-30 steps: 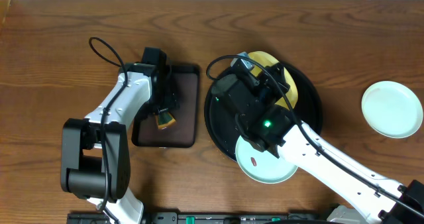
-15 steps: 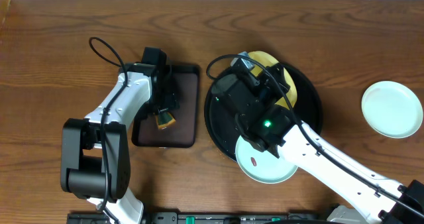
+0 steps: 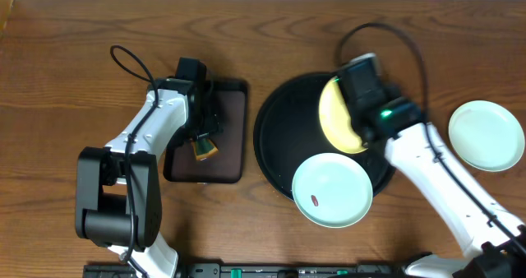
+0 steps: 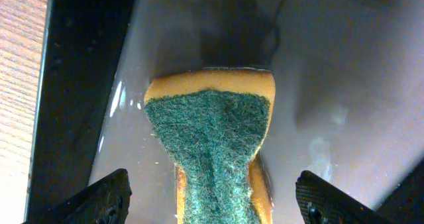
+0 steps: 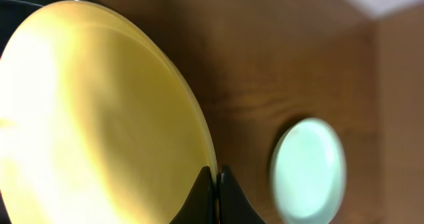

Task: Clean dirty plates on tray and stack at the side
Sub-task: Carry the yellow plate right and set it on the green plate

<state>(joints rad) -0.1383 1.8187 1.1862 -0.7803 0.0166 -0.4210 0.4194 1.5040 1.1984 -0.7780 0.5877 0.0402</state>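
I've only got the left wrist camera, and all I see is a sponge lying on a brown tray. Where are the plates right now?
Observer: Two are at the round black tray. There's a yellow plate toward the back and a green plate overhanging the front rim.
Operator: And the third one?
Observer: The other green plate lies on the table to the right, apart from the tray.
Operator: What is the right arm doing?
Observer: The right gripper is shut on the yellow plate's rim, and that plate looks tilted up rather than lying flat.
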